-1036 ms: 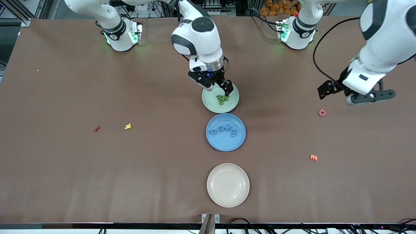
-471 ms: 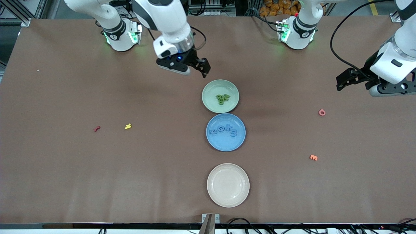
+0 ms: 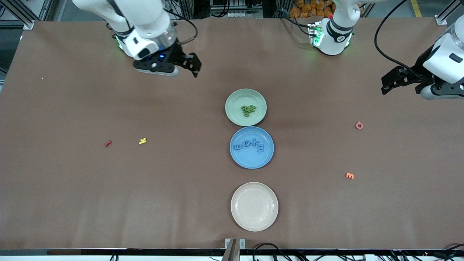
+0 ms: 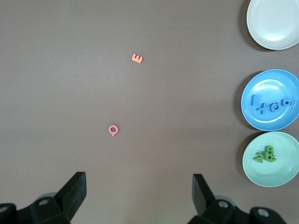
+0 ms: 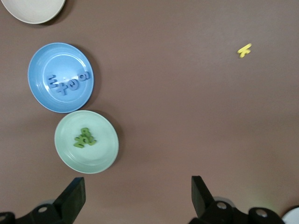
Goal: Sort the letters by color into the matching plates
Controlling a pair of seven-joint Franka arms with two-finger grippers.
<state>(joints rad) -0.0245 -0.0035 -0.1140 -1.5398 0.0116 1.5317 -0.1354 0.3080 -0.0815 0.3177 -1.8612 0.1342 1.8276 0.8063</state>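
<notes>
Right gripper: held above bare table near the right arm's base, jaws spread wide, nothing gripped. Left gripper: held above the table at the left arm's end, jaws likewise spread wide, nothing gripped. Green letters: piled in the green plate. Blue letters: laid in a row in the blue plate, just beside the green plate and nearer the front camera. Cream plate: nearest the camera. Pink letter, orange letter, yellow letter and red letter: scattered on the table.
</notes>
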